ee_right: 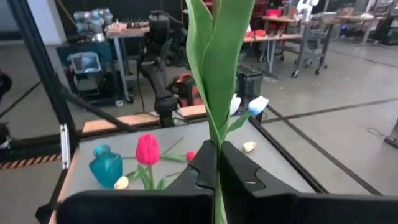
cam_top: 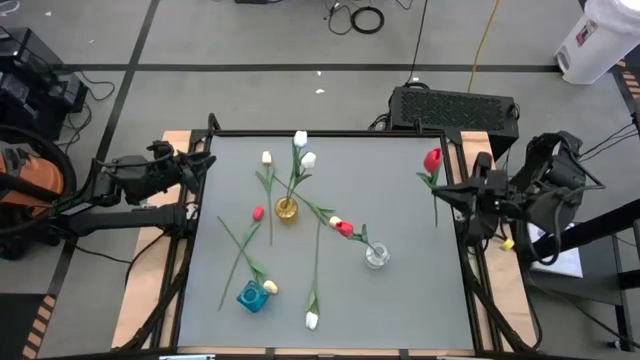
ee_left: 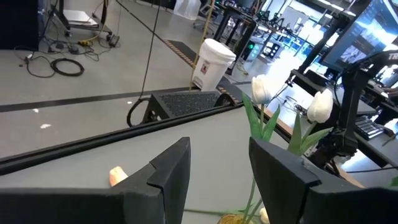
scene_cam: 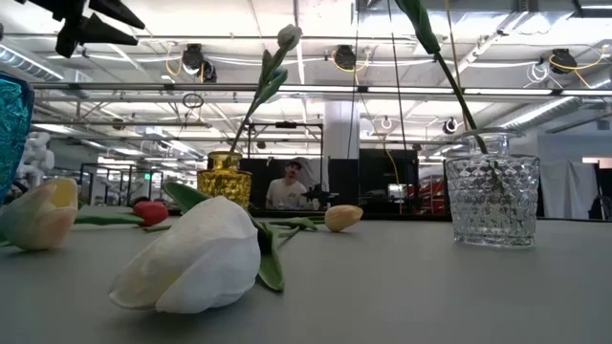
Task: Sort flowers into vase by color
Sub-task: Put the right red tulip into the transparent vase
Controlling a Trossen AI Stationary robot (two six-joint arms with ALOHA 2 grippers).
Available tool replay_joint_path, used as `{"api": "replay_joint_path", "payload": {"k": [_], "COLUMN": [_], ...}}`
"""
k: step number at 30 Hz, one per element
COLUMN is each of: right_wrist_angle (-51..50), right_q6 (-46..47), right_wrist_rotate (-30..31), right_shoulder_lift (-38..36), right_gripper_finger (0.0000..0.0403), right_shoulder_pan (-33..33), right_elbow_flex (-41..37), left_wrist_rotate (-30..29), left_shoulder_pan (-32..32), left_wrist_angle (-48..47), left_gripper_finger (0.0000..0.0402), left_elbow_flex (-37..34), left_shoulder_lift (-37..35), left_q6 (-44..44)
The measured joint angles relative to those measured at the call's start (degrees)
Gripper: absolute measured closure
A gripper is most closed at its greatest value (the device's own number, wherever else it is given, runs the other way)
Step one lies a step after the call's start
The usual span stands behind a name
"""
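Observation:
My right gripper point(cam_top: 447, 190) is at the table's right edge, shut on a red tulip point(cam_top: 432, 158) with a long green stem. My left gripper point(ee_left: 217, 168) hovers open near the far left corner point(cam_top: 205, 165) and touches nothing. A gold vase point(cam_top: 287, 210) holds two white tulips point(cam_top: 304, 148). The clear glass vase point(cam_top: 376, 256) holds a red tulip point(cam_top: 344, 228). Nothing stands in the blue vase point(cam_top: 252, 296). Lying flat on the table are three yellow tulips point(cam_top: 266, 158), a red one point(cam_top: 258, 213) and a white one point(cam_top: 312, 320). My right gripper pinches the red tulip's stem and its wrapped leaf point(ee_right: 217, 155) between the two fingers, about midway along the stem. The fingers come level from the table's right side and lie across the stem. The tulip is lifted clear, head point(cam_top: 432, 158) toward the far edge, stem end point(cam_top: 436, 220) toward the near edge.
The three vases and the loose stems crowd the table's middle and left half. Bare grey surface lies along the right side and near right corner point(cam_top: 420, 310). A black metal frame point(cam_top: 330, 133) rims the table. A person shows in the room behind point(scene_cam: 292, 182).

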Motion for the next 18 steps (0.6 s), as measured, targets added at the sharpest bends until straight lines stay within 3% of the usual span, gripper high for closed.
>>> {"api": "replay_joint_path", "payload": {"k": [9,18], "right_wrist_angle": [1.3,1.6], "right_q6": [0.3,12.8], "right_wrist_rotate": [5.2,10.5], "right_shoulder_lift": [1.7,2.6], "right_gripper_finger": [0.0402,0.0402], "right_shoulder_pan": [0.0,0.0], "right_elbow_flex": [-0.6,-8.6], "left_wrist_rotate": [-0.5,-0.5], "left_shoulder_pan": [0.0,0.0], "left_wrist_angle": [0.0,0.0], "left_gripper_finger": [0.0230,0.0230], "left_elbow_flex": [0.0,0.0], "left_shoulder_lift": [0.0,0.0], "left_q6": [0.0,-1.3]}}
